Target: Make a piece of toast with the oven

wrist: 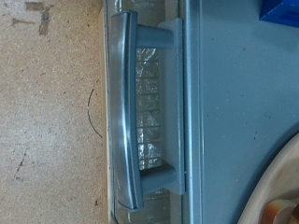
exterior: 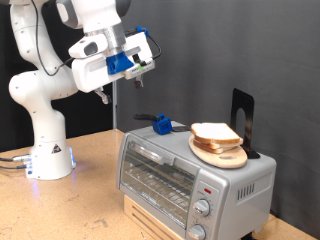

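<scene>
Nothing here to read, no words, brand or numbers anywhere. The oven [exterior: 190,178] front has a small red mark [exterior: 207,188] above its two knobs, too small to tell whether it carries lettering. The robot base [exterior: 50,158] shows a tiny dark emblem, too blurred to make out. The wrist view, looking at the oven door handle [wrist: 124,112], shows no print at all
</scene>
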`<state>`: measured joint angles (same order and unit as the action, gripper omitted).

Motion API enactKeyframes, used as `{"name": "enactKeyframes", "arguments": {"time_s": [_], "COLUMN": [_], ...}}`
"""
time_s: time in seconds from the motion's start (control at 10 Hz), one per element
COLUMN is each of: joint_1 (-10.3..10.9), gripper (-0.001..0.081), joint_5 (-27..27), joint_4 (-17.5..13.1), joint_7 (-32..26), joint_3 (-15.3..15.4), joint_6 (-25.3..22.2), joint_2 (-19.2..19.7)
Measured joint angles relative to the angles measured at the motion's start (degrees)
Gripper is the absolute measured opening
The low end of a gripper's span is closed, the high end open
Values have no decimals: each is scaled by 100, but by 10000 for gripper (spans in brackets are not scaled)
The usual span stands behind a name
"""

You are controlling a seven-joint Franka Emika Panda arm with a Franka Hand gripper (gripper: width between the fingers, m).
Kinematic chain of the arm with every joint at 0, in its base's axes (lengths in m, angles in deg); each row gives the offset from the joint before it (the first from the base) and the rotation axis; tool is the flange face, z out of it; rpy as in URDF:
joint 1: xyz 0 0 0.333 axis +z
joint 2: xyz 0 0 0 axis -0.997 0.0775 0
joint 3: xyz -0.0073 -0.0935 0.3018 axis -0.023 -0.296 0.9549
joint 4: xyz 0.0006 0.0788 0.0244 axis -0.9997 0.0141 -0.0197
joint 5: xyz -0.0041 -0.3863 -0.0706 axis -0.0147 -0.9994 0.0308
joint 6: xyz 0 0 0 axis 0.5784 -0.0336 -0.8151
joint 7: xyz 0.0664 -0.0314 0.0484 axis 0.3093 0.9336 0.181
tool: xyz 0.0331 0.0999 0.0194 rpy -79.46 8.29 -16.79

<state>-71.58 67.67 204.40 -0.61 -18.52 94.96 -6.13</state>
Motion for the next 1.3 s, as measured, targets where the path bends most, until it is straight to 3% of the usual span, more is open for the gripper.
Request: {"name": "enactKeyframes", "arguments": {"time_s": [0.2,0.3,0.9,1.3], "joint_1": [26,24,29,31], "gripper": [808,808,808,808], "joint_5": [319,325,232,226], "joint_4": [-12,64,599,975], "joint_7": [-300,-293,-202,-269], "joint_3": [-104,-103,4,90], "joint_6": [-305,-221,938,1435], "joint_2": [7,46,815,1025]}}
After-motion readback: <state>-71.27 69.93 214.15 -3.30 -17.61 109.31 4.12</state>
